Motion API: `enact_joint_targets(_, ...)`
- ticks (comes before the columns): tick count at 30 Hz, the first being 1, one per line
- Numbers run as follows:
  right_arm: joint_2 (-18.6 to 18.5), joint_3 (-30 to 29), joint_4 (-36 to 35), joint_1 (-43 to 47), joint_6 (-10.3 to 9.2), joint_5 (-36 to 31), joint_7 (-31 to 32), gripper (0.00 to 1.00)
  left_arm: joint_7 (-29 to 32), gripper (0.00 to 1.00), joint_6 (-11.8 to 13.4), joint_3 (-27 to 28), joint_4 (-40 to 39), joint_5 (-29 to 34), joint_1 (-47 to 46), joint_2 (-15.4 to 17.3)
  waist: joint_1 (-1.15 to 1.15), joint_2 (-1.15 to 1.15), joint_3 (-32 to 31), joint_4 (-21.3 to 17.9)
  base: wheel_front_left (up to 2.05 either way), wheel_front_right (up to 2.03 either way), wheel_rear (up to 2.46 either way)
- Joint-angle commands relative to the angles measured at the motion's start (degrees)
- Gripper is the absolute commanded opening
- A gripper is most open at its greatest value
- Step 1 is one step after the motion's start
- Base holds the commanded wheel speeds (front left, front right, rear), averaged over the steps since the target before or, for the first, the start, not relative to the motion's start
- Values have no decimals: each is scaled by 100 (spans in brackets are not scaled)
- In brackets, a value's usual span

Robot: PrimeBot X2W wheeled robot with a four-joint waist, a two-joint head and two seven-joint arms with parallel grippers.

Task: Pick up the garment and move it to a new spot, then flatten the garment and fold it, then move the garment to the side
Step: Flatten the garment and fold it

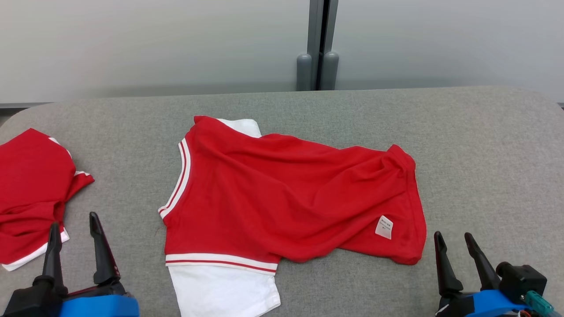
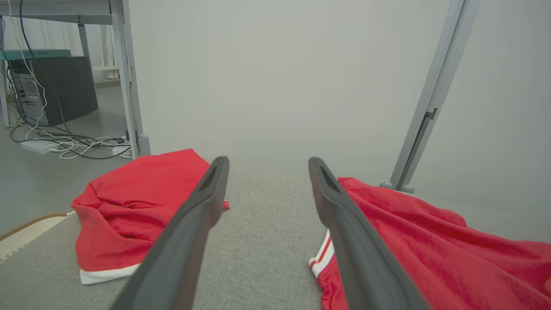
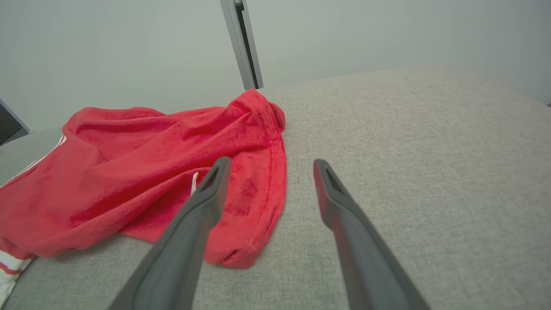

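Observation:
The garment is a red shirt with white sleeves and red-and-white striped trim. It lies rumpled on the middle of the grey fabric table, with a small white label near its right hem. My left gripper stands open at the lower left, apart from the shirt's left edge. In the left wrist view that gripper frames bare table, with the garment to its right. My right gripper is open just right of the hem. From the right wrist, this gripper hovers by the garment's hem corner, holding nothing.
A second red garment with white trim lies bunched at the table's left edge, also visible from the left wrist. A pale wall with a grey post stands behind the table. A desk leg, a computer case and floor cables sit beyond the left edge.

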Motion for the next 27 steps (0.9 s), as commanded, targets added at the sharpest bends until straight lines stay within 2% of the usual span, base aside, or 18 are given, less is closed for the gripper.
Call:
enact_joint_targets(1, -16, -18, 22, 76, 2, -36, -22, 100, -25, 100, -48, 57, 26, 41, 62, -23, 0, 0, 4, 8, 0, 0, 0)
enact_joint_targets(7, -34, 7, 261, 118, 2, -28, -22, 100, -25, 100, -326, 403, 169, 299, -68, -179, 0, 0, 46, 47, 0, 0, 0)
enact_joint_targets(22, -54, 427, 1473, -510, 2, 88, -2, 100, -25, 100, -411, 397, 347, 403, -185, -227, 0, 0, 169, 165, 0, 0, 0)
enact_joint_targets(23, -52, 456, 1570, -540, 2, 126, -2, 37, -25, 100, -418, 396, 355, 404, -192, -227, 0, 0, 177, 173, 0, 0, 0)
enact_joint_targets(24, -50, 488, 1648, -565, 2, 147, -3, 0, -25, 100, -423, 389, 361, 399, -191, -227, 0, 0, 187, 181, 0, 0, 0)
enact_joint_targets(27, -82, 523, 1759, -639, 2, 195, -12, 0, -25, 100, -376, 357, 353, 379, -176, -227, 0, 0, 207, 179, 0, 0, 0)
